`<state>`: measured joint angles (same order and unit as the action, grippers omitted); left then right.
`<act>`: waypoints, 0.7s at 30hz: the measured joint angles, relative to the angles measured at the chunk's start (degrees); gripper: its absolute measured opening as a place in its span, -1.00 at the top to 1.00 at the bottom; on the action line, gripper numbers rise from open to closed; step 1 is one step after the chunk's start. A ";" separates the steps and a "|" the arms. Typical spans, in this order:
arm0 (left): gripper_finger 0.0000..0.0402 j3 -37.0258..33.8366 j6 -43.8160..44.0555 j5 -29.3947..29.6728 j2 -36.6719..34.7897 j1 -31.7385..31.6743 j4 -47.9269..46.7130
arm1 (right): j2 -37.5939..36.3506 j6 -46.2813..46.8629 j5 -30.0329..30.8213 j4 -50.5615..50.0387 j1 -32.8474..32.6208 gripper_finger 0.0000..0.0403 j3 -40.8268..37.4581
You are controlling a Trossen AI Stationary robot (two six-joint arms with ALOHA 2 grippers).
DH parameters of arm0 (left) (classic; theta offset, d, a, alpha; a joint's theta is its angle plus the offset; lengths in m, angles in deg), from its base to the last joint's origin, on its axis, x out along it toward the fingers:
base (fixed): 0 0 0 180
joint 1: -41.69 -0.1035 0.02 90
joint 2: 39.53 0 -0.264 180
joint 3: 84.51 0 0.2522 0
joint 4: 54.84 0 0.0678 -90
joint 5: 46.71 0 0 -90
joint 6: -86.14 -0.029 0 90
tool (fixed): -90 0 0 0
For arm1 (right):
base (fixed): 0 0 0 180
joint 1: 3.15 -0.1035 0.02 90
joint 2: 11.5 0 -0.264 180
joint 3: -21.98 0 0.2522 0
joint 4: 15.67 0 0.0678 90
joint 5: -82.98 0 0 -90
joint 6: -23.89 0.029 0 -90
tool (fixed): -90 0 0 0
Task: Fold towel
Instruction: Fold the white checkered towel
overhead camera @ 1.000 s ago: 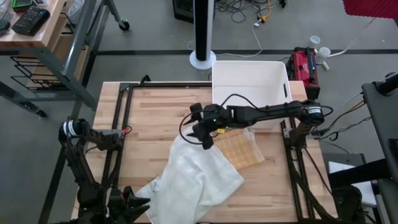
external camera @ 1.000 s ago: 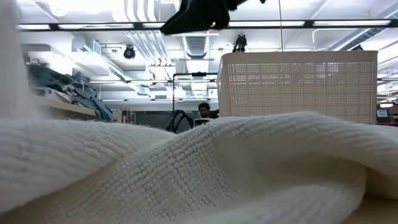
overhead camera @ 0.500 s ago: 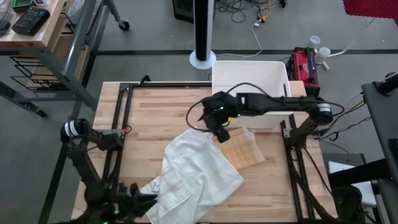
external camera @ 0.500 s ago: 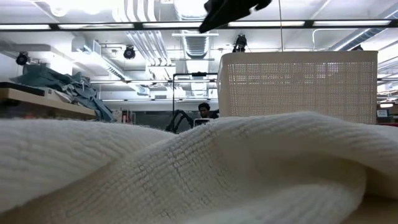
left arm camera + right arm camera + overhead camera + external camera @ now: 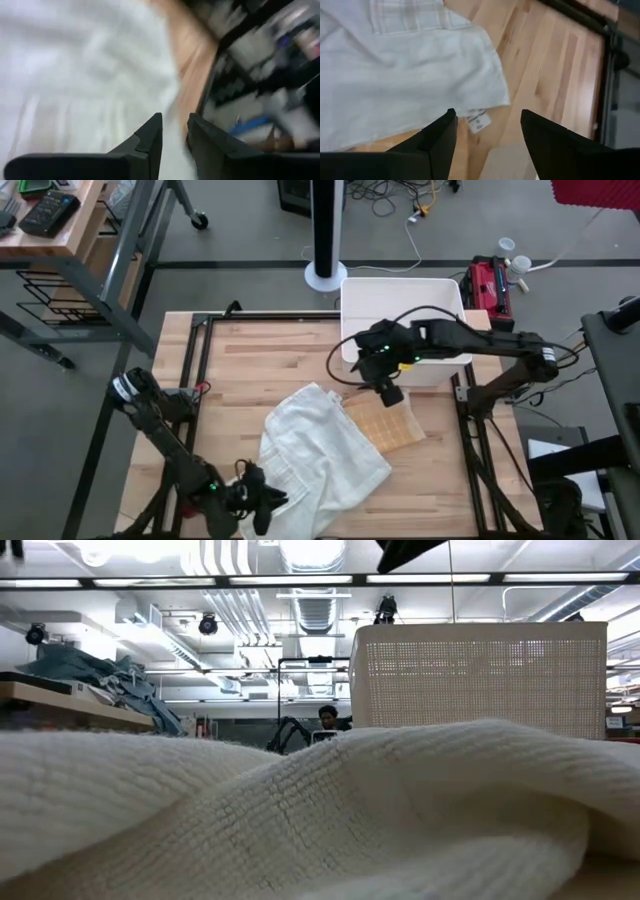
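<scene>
Towel [image 5: 320,445] lies crumpled between both raised arms.

The left arm runs from its base at the left edge toward the near edge, bent low, and its tool [image 5: 262,502] sits at the near side, left of centre. In the left wrist view its two dark fingers [image 5: 150,137] stand close together with only a narrow gap between them. The right arm reaches from its base on the right side leftward across the far half. Its tool [image 5: 390,393] hangs raised near the centre, pointing down, fingers [image 5: 440,132] spread wide apart and holding nothing.
</scene>
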<state>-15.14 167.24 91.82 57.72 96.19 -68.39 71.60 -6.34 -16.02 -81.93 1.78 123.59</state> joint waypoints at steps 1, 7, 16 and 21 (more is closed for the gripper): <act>0.57 -0.01 2.45 -4.51 0.00 -0.47 -2.51 | -0.46 0.81 0.00 -0.96 -0.04 -0.05 -0.11; 0.54 -0.02 6.66 -25.47 0.74 -0.95 -7.52 | -1.90 2.99 0.00 -2.24 -0.87 -0.03 -0.56; 0.49 -0.04 10.42 -31.21 0.90 -1.14 -8.78 | -1.87 3.40 0.00 -2.17 -0.94 -0.02 -0.60; 0.49 -0.04 11.80 -32.05 1.14 -1.41 -11.23 | -1.87 3.64 -0.04 -2.42 -1.06 -0.02 -0.63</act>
<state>-15.18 179.04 59.77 58.86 94.79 -79.62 69.73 -2.70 -16.06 -84.35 0.73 122.96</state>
